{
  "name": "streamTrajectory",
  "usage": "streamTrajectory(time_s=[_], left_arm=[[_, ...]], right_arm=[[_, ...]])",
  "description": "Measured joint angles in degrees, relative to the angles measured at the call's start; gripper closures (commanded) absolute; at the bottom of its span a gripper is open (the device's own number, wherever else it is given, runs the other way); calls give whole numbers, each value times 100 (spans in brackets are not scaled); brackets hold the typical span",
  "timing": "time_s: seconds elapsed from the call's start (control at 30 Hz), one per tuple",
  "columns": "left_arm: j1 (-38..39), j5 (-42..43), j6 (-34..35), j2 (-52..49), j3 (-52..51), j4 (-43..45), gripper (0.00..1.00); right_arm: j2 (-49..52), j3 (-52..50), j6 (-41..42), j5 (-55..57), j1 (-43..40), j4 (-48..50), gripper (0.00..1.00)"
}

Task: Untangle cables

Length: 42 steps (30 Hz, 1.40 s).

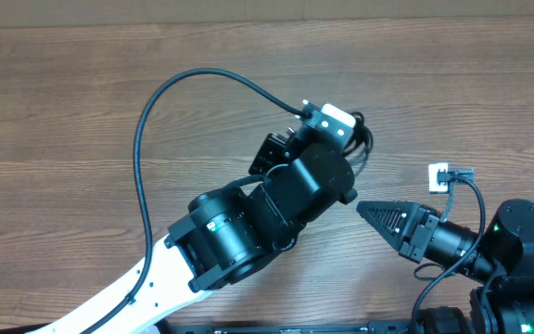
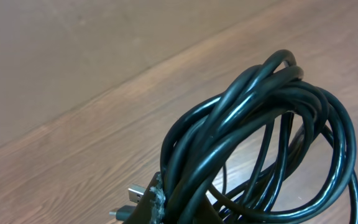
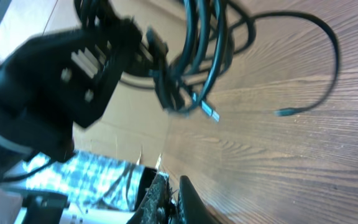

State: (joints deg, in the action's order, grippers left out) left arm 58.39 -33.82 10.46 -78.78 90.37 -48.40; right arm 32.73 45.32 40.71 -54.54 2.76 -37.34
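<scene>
Several looped black cables (image 2: 260,143) sit bunched at two o'clock of the wooden table's (image 1: 63,93) centre, clamped in the left gripper (image 2: 156,200), whose arm stretches up from seven o'clock, while the right gripper (image 1: 363,208), jaws together and empty, points toward nine o'clock nearby.

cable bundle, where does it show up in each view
overhead: cable bundle is upper centre, a few loops showing past the left arm's wrist, the rest hidden.
left wrist: fills the lower right, close up.
right wrist: top centre, hanging off the table.
shared landmark: the left pincer clamped on it.
</scene>
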Motion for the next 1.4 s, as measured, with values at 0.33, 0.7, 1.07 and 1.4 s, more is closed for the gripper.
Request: streamTrajectory(time_s=[0.33, 0.7, 1.07, 1.4], left_arm=[[-2, -138, 131, 0, 0, 33, 96], [-2, 1497, 149, 0, 0, 85, 96], [-2, 1676, 151, 0, 0, 66, 96], [-2, 1860, 164, 0, 0, 57, 96]], right_arm=[[0, 0, -166, -2, 0, -332, 21], [0, 0, 693, 415, 0, 472, 17], [0, 0, 1005, 442, 2, 745, 25], [0, 0, 1207, 588, 0, 1222, 35]])
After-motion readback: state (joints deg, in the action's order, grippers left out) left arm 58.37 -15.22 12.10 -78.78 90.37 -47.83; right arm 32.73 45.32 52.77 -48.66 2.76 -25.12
